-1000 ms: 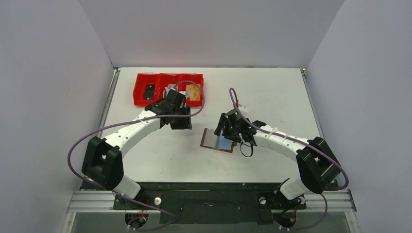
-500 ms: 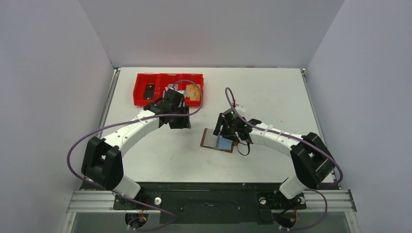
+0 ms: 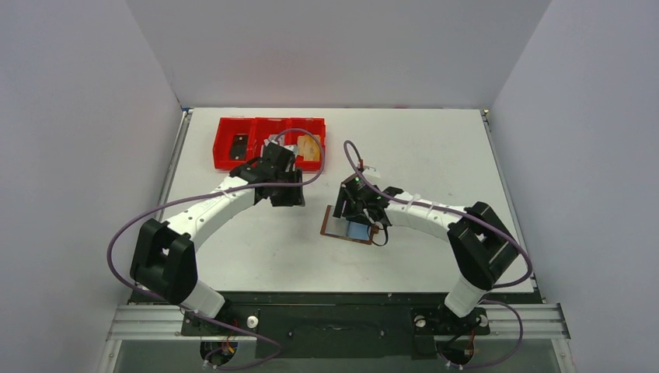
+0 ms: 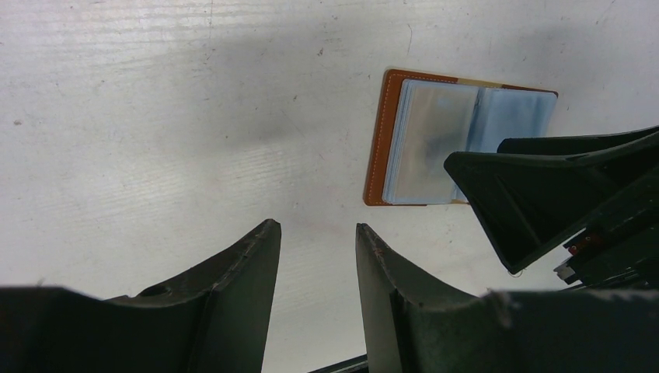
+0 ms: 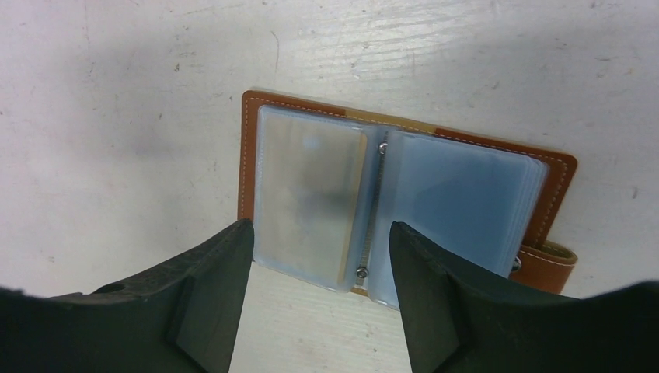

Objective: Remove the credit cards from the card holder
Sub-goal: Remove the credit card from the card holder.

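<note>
The card holder (image 3: 349, 228) lies open on the table, brown leather with grey-blue clear sleeves; it also shows in the left wrist view (image 4: 423, 140). In the right wrist view (image 5: 404, 186) a pale card (image 5: 309, 198) sits in its left sleeve, and the strap tab (image 5: 548, 266) is at its right. My right gripper (image 3: 350, 210) (image 5: 319, 229) is open and empty, just above the holder's near edge. My left gripper (image 3: 289, 198) (image 4: 315, 229) is open and empty over bare table, left of the holder.
A red three-compartment tray (image 3: 233, 124) stands at the back left, behind my left wrist. It holds an orange-toned card (image 3: 309, 149) in its right compartment and a dark item (image 3: 239, 144) in its left. My right gripper's finger (image 4: 528, 194) shows in the left wrist view.
My right gripper has moved left over the open card holder. The left arm has barely moved.
</note>
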`<state>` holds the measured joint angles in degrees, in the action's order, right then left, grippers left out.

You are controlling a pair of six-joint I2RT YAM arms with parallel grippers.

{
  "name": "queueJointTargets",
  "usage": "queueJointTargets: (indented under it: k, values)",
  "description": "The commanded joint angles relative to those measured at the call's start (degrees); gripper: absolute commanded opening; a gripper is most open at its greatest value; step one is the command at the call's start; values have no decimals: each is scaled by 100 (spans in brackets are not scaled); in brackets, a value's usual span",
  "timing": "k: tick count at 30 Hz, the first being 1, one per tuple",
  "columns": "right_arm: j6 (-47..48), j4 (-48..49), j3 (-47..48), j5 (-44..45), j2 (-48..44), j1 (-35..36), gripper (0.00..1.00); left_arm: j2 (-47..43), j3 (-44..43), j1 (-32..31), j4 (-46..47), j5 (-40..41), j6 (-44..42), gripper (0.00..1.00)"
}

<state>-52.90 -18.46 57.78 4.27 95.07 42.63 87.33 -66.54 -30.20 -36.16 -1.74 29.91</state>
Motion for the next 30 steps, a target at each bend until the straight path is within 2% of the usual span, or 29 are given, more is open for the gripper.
queueJointTargets:
  k: [1,12,24,28,30]
  values:
    - [131,-32,405,254,198,179,60,-163,17,64,258,44,59,38]
    - [282,-560,904,673,834,430,52,-193,72,84,244,51,68,38]
    - [697,-928,1188,728,1297,643,45,-175,37,84,237,33,84,38]
    - [825,-1078,1211,779,1415,674,36,-163,50,89,227,57,121,38]
    - [880,-1087,1171,773,1421,683,28,-139,68,85,226,59,144,38]
